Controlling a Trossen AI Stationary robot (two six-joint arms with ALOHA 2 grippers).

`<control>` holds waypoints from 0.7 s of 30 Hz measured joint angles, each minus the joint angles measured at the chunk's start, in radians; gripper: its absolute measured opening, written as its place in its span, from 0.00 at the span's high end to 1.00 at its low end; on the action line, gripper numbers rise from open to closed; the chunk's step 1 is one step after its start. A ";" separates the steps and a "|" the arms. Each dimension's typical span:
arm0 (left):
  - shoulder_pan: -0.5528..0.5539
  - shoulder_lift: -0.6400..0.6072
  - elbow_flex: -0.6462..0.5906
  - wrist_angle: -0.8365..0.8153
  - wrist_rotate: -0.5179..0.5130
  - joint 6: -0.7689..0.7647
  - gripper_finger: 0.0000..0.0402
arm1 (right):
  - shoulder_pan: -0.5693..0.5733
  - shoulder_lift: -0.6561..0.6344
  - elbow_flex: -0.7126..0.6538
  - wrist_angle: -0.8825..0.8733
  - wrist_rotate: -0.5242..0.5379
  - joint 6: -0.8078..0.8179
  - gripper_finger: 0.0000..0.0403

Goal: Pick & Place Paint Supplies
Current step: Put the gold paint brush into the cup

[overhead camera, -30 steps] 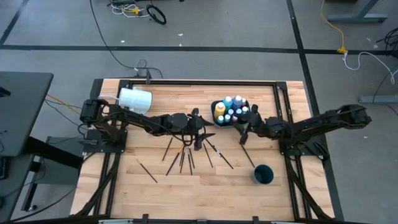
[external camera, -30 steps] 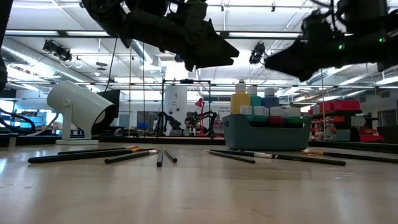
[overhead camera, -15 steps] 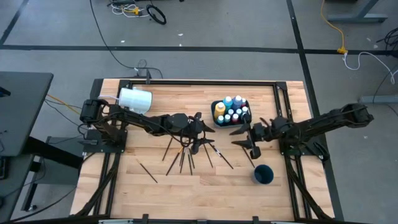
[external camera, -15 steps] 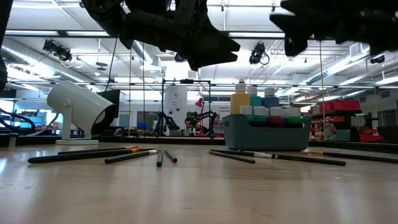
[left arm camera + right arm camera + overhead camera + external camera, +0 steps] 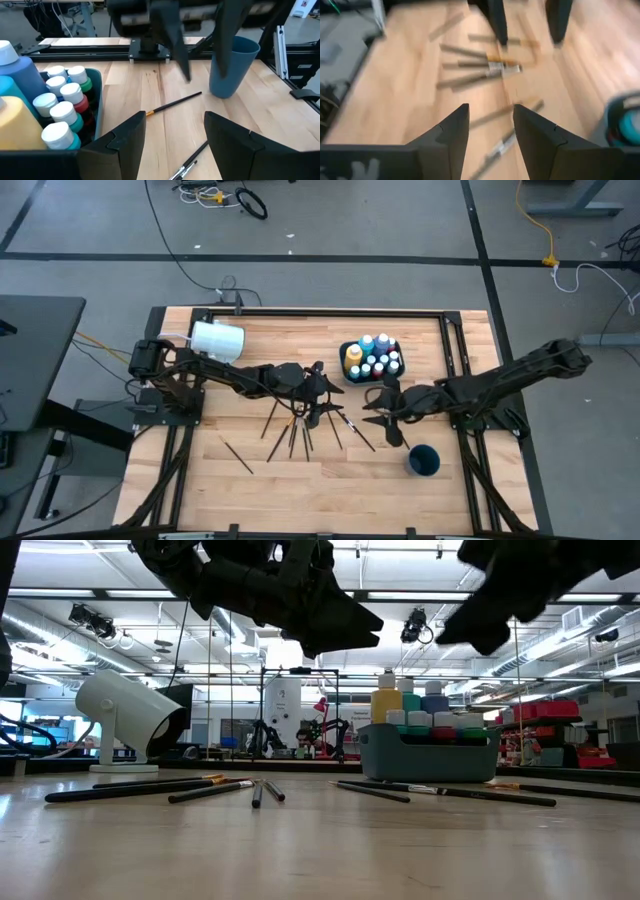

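Observation:
Small paint bottles point(image 5: 375, 360) with pale caps stand in a dark teal tray point(image 5: 345, 372) at the table's far middle; the tray point(image 5: 95, 100) also shows in the left wrist view. Several thin dark brushes point(image 5: 295, 435) lie flat on the wood, one point(image 5: 175, 104) between the two grippers. My left gripper point(image 5: 332, 392) hovers open above the brushes, just left of the tray, with nothing between its fingers point(image 5: 125, 140). My right gripper point(image 5: 368, 408) hovers open on the near side of the tray, pointing toward the left gripper, also holding nothing point(image 5: 490, 109).
A dark blue cup point(image 5: 423, 460) stands upright near the right gripper, toward the table's near edge. A large white lamp stands at the far left. A lone brush point(image 5: 238, 457) lies at the near left.
My right gripper has drawn away from the tray toward the table's near and left side, stayed at about the same height, and turned to face the left gripper. Bottles, tray and brushes stay where they were.

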 joint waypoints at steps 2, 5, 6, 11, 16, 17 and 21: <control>0.000 0.000 0.000 0.001 0.000 0.000 0.48 | -0.007 0.016 0.000 -0.054 0.021 0.001 0.61; 0.000 0.000 0.000 0.003 0.000 0.000 0.48 | -0.023 0.036 0.000 -0.133 0.076 0.010 0.61; 0.000 0.000 0.000 0.003 0.000 0.000 0.48 | -0.031 0.043 0.000 -0.156 0.082 0.022 0.61; 0.000 0.000 0.000 0.004 0.000 0.000 0.48 | -0.065 0.081 0.000 -0.238 0.063 0.067 0.61; 0.000 0.000 0.000 0.006 0.000 0.008 0.48 | -0.092 0.127 -0.033 -0.254 0.074 0.051 0.61; 0.000 0.000 0.000 0.006 0.000 0.008 0.48 | -0.098 0.133 -0.046 -0.256 0.071 0.057 0.61; 0.000 0.000 0.000 0.006 0.000 0.006 0.48 | -0.123 0.139 -0.069 -0.324 0.066 0.104 0.61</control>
